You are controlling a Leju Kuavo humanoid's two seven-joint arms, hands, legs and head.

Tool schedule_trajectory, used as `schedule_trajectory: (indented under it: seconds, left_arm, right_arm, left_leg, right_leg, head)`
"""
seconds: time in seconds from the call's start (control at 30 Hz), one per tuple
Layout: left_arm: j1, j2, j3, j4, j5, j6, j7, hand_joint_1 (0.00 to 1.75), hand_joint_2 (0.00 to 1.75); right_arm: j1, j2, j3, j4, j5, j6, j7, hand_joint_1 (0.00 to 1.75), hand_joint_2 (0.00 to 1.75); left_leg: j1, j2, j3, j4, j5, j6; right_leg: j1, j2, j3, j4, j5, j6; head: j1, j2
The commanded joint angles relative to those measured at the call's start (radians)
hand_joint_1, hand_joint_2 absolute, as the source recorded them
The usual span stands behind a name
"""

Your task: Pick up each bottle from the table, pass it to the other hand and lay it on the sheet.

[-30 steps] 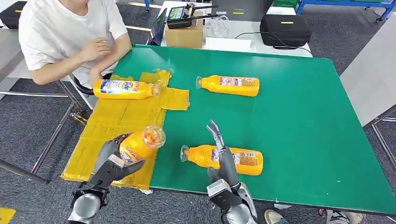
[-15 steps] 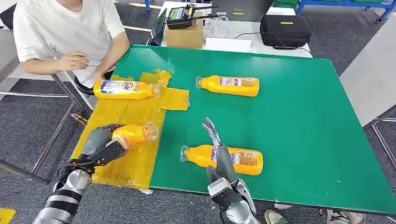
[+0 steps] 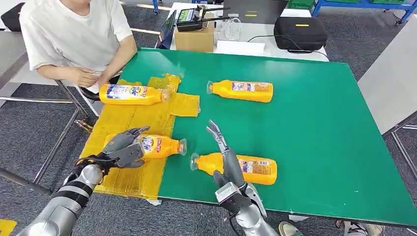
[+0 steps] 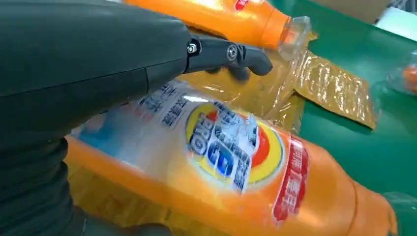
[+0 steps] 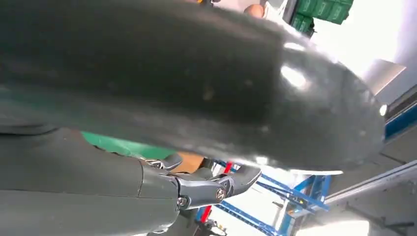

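Green table [image 3: 314, 123] spreads wide across the head view, and on its near-left side lies the yellow sheet [image 3: 123, 123], crinkled and taped flat. And there it goes down: the bottle from the left hand [image 3: 123, 147], which a second ago was tipped up with its mouth toward the camera, now lies on its side on the sheet, cap pointing toward the green. This handed-over bottle [image 3: 160, 146] is touching the sheet, and the left hand's fingers are now open over its base end, so the grip is let go; the left wrist view shows the label close under the thumb. It joins the far bottle on the sheet [image 3: 130, 94], beside the seated person [image 3: 74, 34]. So two look placed, and two wait on the bare green: the near bottle [image 3: 241, 167] and the far bottle [image 3: 243, 90]. The right hand [image 3: 223, 157] hangs over the near bottle, fingers stretched apart, holding nothing, which seems to be the next pick.
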Motion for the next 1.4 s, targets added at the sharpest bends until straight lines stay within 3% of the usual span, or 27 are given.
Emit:
schedule_trajectory:
  seconds: [0.03,0.27,0.4,0.6,0.73,0.77,0.9,1.0,1.1,1.33,1.4]
  left_arm:
    - [-0.040,0.008,-0.064,0.111,0.051,-0.033,-0.007,0.00,1.75]
    - [-0.038,0.011,-0.065,0.107,0.055,-0.033,-0.007,0.00,1.75]
    - [-0.013,-0.006,-0.005,0.054,0.139,-0.011,0.009,0.00,1.75]
    - [0.059,-0.115,0.230,-0.159,0.427,-0.018,0.034,0.00,1.75]
    - [0.151,-0.264,0.405,-0.427,0.739,-0.010,-0.018,0.00,1.75]
    - [0.186,-0.300,0.428,-0.519,0.858,-0.021,-0.004,0.00,1.75]
    - [0.281,-0.321,0.401,-0.689,0.995,-0.028,0.006,0.00,1.75]
    - [0.286,-0.320,0.396,-0.689,1.006,-0.028,0.002,0.00,1.75]
    - [0.314,-0.328,0.383,-0.715,1.020,-0.030,-0.013,0.00,1.75]
    - [0.316,-0.328,0.369,-0.716,1.011,-0.040,-0.014,0.00,1.75]
    - [0.323,-0.333,0.357,-0.718,0.985,-0.036,-0.015,0.00,1.75]
  right_arm:
    - [-0.062,-0.014,0.020,0.102,-0.017,-0.011,-0.005,0.00,0.00]
    - [-0.062,-0.016,0.022,0.101,-0.019,-0.012,-0.005,0.00,0.00]
    - [-0.059,-0.022,0.023,0.097,-0.034,-0.033,-0.005,0.00,0.00]
    - [-0.030,-0.067,-0.003,0.025,0.042,-0.138,-0.004,0.00,0.00]
    - [0.026,-0.112,-0.069,-0.092,0.095,-0.179,0.023,0.00,0.00]
    - [0.048,-0.125,-0.093,-0.131,0.106,-0.186,0.037,0.00,1.75]
    - [0.085,-0.156,-0.153,-0.210,0.129,-0.191,0.064,0.00,1.75]
    - [0.087,-0.154,-0.160,-0.208,0.139,-0.187,0.072,0.00,1.75]
    - [0.070,-0.187,-0.184,-0.149,0.246,-0.146,0.185,0.00,1.75]
    - [0.034,-0.221,-0.190,-0.076,0.318,-0.107,0.217,0.00,1.75]
    - [0.026,-0.247,-0.172,-0.061,0.384,-0.065,0.276,0.00,1.75]
  left_leg:
    - [0.001,0.000,0.003,-0.004,0.000,0.003]
    - [0.000,0.000,0.001,-0.002,0.001,0.003]
    - [0.001,0.001,0.002,-0.003,0.001,0.003]
    - [0.000,-0.001,0.001,-0.001,0.000,0.003]
    - [0.000,-0.003,-0.001,-0.001,0.000,0.004]
    - [0.000,-0.003,-0.002,0.000,-0.001,0.003]
    - [-0.001,-0.002,-0.002,0.000,-0.002,0.003]
    - [-0.001,0.000,-0.002,0.000,-0.002,0.003]
    - [0.000,-0.001,-0.003,-0.001,-0.001,0.003]
    - [0.000,0.000,-0.003,-0.001,-0.001,0.003]
    - [0.000,0.001,-0.003,-0.001,-0.001,0.002]
  right_leg:
    - [0.002,0.000,0.003,-0.004,0.000,-0.005]
    - [0.001,0.001,0.001,-0.002,0.001,-0.004]
    - [0.002,0.001,0.002,-0.003,0.001,-0.005]
    - [0.001,-0.001,0.001,-0.002,0.000,-0.003]
    - [0.001,-0.003,0.000,-0.003,0.000,-0.003]
    - [0.001,-0.003,-0.001,-0.002,-0.001,-0.002]
    - [0.000,-0.002,-0.001,-0.002,-0.001,-0.002]
    - [0.001,0.000,-0.003,-0.002,-0.001,-0.003]
    - [0.001,-0.001,-0.003,-0.003,0.000,-0.004]
    - [0.001,-0.001,-0.003,-0.003,0.000,-0.003]
    - [0.001,0.001,-0.003,-0.003,0.000,-0.003]
  head:
    - [0.000,0.000]
    - [0.000,0.000]
    - [0.000,0.000]
    - [0.000,0.000]
    - [0.000,0.000]
    - [0.001,0.000]
    - [0.001,0.000]
    - [0.000,0.000]
    - [0.000,0.000]
    - [0.000,0.000]
    - [0.000,0.000]
